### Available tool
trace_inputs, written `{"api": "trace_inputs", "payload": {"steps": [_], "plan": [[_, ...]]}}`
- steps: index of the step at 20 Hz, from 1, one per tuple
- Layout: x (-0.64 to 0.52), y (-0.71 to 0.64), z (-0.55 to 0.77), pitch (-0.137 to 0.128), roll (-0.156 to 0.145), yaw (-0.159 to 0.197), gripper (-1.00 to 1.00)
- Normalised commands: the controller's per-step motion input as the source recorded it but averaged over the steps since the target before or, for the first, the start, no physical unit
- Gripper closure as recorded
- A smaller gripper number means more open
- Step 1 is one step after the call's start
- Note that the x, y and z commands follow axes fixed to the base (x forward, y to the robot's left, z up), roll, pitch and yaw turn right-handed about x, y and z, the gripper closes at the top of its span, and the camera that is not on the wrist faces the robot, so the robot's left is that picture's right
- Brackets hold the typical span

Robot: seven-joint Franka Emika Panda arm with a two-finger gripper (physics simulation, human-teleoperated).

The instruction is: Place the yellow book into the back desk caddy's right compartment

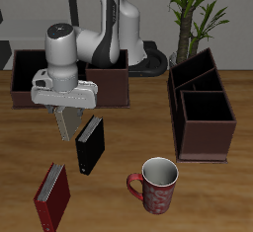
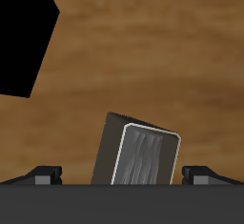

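black book upright on wooden table, red book near front edge, floral mug, taller dark caddy, potted plant

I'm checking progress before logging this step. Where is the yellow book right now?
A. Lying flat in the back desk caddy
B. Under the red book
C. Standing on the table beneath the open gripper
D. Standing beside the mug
C: the yellow book stands on the table beneath the open fingers of the gripper, short of the back desk caddy.
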Motion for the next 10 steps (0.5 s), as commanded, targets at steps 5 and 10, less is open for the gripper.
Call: {"api": "trace_inputs", "payload": {"steps": [5, 10], "plan": [[0.05, -0.04, -0.06, 0.014, -0.007, -0.031, 1.0], [0.06, -0.01, -0.01, 0.008, 0.014, -0.015, 1.0]]}}
